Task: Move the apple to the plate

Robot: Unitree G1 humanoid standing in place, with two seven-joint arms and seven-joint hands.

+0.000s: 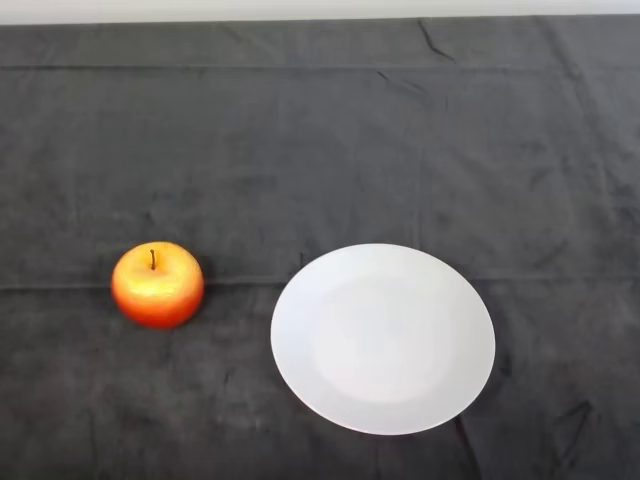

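On the left side of the dark-clothed surface [320, 150] sits the apple [157, 284], upright with its stem up, near the white plate [382, 337] to its right but not touching.

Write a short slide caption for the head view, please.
A red-yellow apple sits left of a white plate on dark cloth.

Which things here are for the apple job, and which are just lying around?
For the job:
- apple, upright on the cloth, left of the plate and not touching it
- white plate, with nothing on it

Just there:
- dark cloth covering the table
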